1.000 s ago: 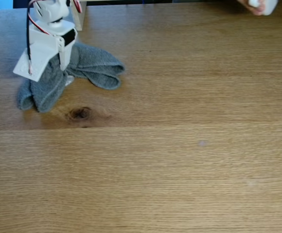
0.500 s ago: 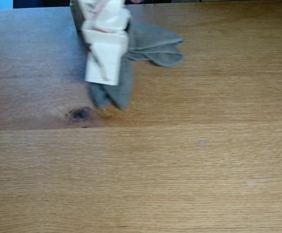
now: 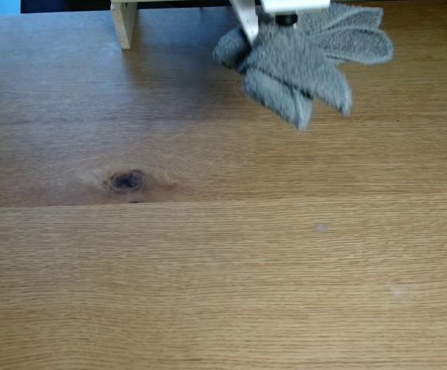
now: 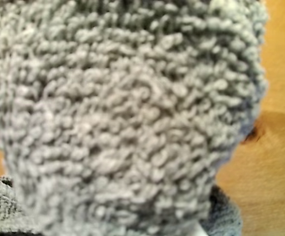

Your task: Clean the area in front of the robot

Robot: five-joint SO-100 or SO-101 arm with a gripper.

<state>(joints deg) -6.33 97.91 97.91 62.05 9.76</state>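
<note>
- The claw (image 3: 273,31) sits at the top edge of the fixed view, right of centre; its white plate and a dark block poke in from above; the fingertips are buried in cloth, so I cannot tell for certain how the jaws stand, though the way the grey cloth (image 3: 304,65) hangs bunched straight from it suggests they are pinching a fold.
- The cloth fans out below and to the right of the claw in several thick lobes; the lowest lobe points toward the middle of the frame; whether it is touching the wood or just above it is not clear from this angle.
- In the wrist view the cloth (image 4: 128,113) sits right against the lens as blurred terry loops, with a strip of wood at the right edge.
- The tabletop (image 3: 231,270) spreads below the claw over the rest of the fixed view; a dark knot (image 3: 126,180) lies left of centre, well apart from the cloth; a small pale smudge (image 3: 320,227) sits right of centre, lower than the cloth; a wooden post (image 3: 123,21) stands at the upper left.
- Step in hand, as I judge it: a wiping pass along the far strip of the table, with the wide near part yet to be covered.
- The next move calls for keeping the cloth bunched in the claw near the top edge and moving it a little to the right, with the grip kept firm.
</note>
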